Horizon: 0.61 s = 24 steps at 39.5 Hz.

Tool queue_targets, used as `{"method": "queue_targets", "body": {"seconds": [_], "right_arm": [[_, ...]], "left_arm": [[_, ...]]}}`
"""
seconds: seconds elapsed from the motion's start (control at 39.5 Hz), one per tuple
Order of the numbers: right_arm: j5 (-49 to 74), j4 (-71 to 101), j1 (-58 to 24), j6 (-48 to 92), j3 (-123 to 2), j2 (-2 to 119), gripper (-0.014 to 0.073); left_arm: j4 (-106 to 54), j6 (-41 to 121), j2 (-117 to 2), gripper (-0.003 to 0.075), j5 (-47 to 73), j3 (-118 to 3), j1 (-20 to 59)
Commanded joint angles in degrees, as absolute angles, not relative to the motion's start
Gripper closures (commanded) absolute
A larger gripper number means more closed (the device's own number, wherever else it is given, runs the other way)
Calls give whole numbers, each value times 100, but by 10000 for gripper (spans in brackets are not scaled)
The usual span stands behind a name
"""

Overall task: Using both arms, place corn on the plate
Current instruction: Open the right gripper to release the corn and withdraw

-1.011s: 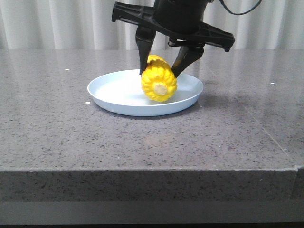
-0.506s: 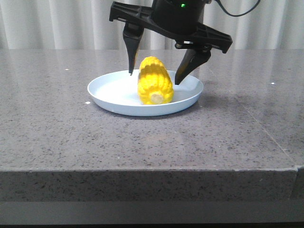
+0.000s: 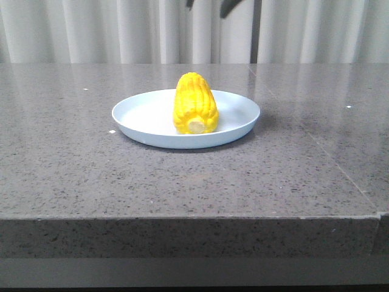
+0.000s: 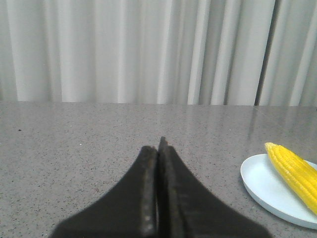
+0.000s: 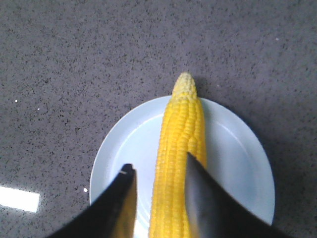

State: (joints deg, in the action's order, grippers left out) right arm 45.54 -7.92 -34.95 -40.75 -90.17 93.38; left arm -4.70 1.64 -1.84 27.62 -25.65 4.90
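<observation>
You had the corn (image 3: 196, 104) lying on the plate (image 3: 143, 115) mid-worktop (image 3: 91, 176). Right claw (image 5: 157, 186) hung above it, fingers apart, gripping nothing. Left claw (image 4: 158, 148) was pressed together, off to the side; it was high above the worktop.

You've got no readable text, labels, brands or numbers anywhere: plate (image 3: 140, 115), corn (image 3: 195, 103) and tabletop (image 3: 182, 182) are all plain and unmarked.
</observation>
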Motion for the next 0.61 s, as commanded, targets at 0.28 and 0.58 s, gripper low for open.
{"method": "queue_targets", "body": {"seconds": [0.28,0.58], "right_arm": [[4766,-1597,-3278,-3938,-9271,8884,656],[5232,-1313,-2052,-2717,-8675,8120,656]], "left_arm": [[-493,139,-263,741,2260,-2713,485],[-493,139,-263,741,2260,-2713,485]]}}
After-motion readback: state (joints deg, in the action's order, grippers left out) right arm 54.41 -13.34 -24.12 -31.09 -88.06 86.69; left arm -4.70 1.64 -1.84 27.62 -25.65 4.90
